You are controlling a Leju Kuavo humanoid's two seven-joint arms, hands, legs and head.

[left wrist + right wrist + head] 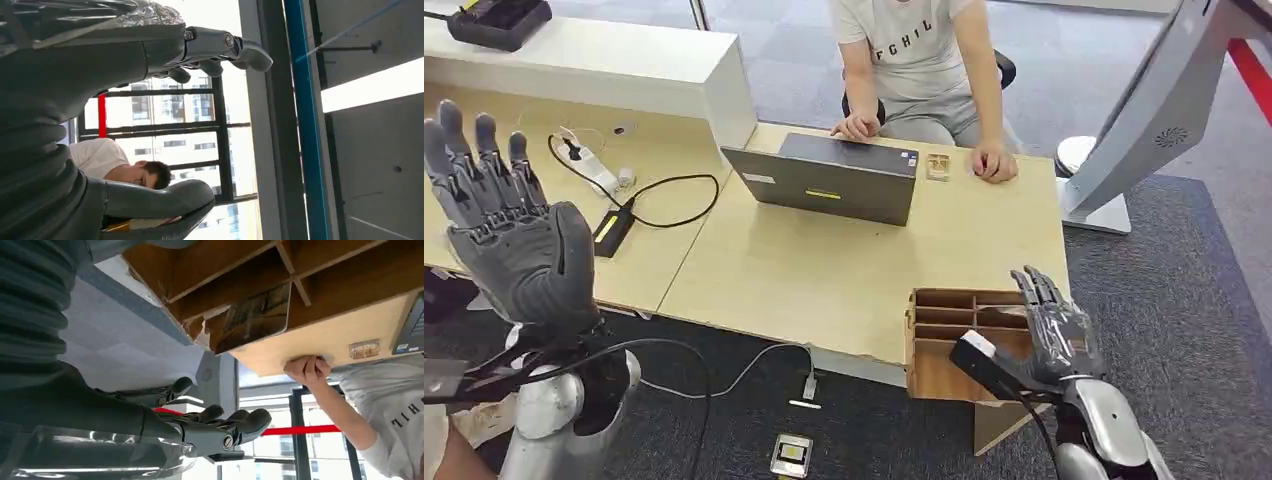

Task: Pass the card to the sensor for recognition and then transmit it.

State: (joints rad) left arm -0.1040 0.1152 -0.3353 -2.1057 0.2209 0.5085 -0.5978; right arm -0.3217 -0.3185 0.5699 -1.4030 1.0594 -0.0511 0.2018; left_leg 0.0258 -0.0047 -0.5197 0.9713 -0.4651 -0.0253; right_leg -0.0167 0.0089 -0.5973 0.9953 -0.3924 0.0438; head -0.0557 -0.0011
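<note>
A dark card (255, 315) stands in one compartment of the wooden divider box (220, 270). This box (934, 375) sits at the table's front right corner. My right hand (1054, 325) hovers just right of the box, fingers stretched forward and holding nothing. In the right wrist view this hand (200, 427) is apart from the card. My left hand (509, 220) is raised high at the left with its fingers spread upward and nothing in it. In the left wrist view its fingers (225, 50) and thumb (160, 197) stand apart. A small square device (791, 455) lies on the floor below the table edge.
A person sits behind the table with both hands resting on it, next to a small tan card-like item (938, 166). A grey laptop (834, 180) stands in the middle. A power strip (589, 165) and black adapter (612, 232) lie left. A white stand (1144, 120) rises at right.
</note>
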